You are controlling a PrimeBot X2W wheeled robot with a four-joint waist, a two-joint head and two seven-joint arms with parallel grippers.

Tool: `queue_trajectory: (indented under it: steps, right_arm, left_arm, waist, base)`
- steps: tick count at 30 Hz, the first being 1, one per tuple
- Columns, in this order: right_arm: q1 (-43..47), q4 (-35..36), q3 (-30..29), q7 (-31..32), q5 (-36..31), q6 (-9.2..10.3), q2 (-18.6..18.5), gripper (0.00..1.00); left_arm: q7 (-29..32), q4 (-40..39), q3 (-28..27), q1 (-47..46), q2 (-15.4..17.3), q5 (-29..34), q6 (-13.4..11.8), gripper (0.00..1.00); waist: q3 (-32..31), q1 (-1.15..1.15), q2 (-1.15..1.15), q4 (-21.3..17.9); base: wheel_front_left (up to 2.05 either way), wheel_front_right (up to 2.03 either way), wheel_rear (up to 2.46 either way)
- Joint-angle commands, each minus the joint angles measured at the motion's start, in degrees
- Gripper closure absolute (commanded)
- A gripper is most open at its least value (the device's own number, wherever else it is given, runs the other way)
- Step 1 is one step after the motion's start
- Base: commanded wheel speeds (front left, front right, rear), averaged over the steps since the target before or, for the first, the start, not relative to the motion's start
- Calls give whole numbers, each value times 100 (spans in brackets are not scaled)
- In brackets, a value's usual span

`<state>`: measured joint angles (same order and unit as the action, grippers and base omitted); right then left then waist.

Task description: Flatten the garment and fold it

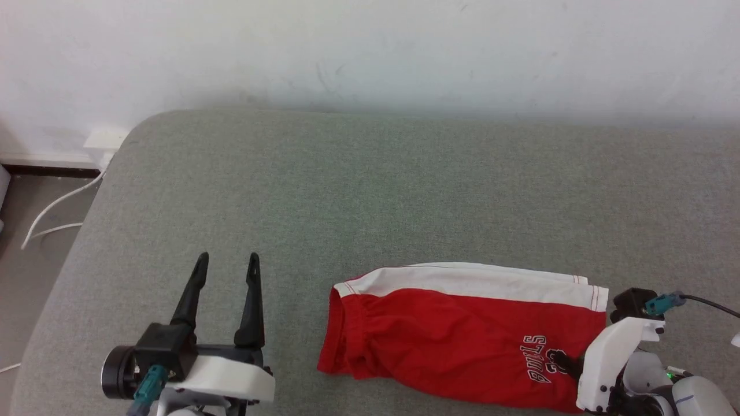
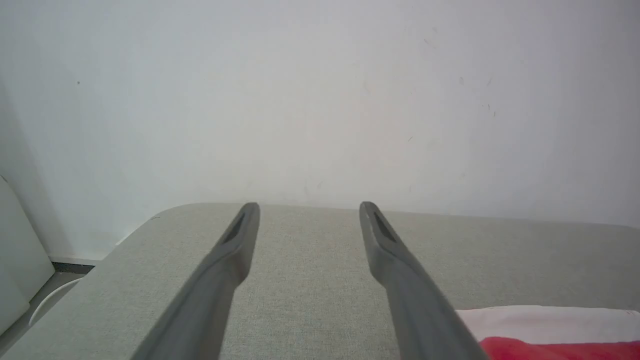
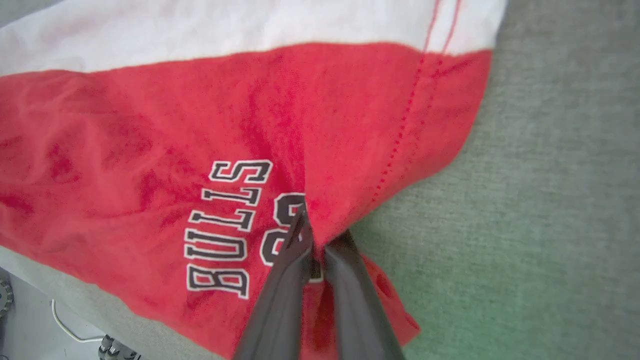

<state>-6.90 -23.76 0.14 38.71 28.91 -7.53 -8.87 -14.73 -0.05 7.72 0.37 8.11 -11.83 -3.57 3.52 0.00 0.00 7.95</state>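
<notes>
— Right jaws first: what are they doing?
— Closed. Their two dark fingers are pinched together on a fold of red cloth from the shorts, right beside the printed "23" and close to the hem corner. The cloth puckers up into the pinch.
— And the left jaws?
— Spread wide, with nothing between them. Their fingers point toward the wall over a bare part of the grey fabric-covered surface, to the left of the shorts and apart from them. The tips do not touch the surface.
— Where do the shorts lie?
— On the right half of that surface, near its front edge, stretched out sideways. The gathered waistband faces the left jaws. The leg hem is at the right, where the right arm's white wrist covers its near corner. The wide white stripe runs along the far side and the red panel lies nearer the robot, with "BULLS" reading sideways in the head view. The left wrist view catches a bit of stripe and red at its lower right.
— Anything around it?
— A white cable lies on the floor past the surface's rounded left corner, below a white box at the wall's foot.
</notes>
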Motion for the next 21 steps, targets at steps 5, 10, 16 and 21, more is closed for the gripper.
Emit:
queue_trajectory:
  steps: [5, 10, 16, 21]
  right_arm:
    - [174, 165, 103, -373, 65, 4, -31, 100]
    - [421, 824, -334, -621, -35, 4, -249, 100]
    - [849, 1674, -943, -411, -472, 4, -396, 100]
    - [777, 2391, -467, -220, -814, 4, -326, 100]
  left_arm:
    - [-27, 114, -139, 216, -120, 165, 133, 0]
    - [-27, 166, -215, 313, -189, 238, 223, 0]
    - [-27, 173, -287, 352, -268, 279, 301, 0]
    - [-27, 187, -337, 294, -332, 287, 357, 0]
  waist:
    - [-186, 0, 0, -66]
    - [-306, 0, 0, -125]
    - [-286, 0, 0, -237]
    - [-204, 0, 0, -315]
  base:
    - [0, 0, 0]
    - [0, 0, 0]
    - [0, 0, 0]
    - [0, 0, 0]
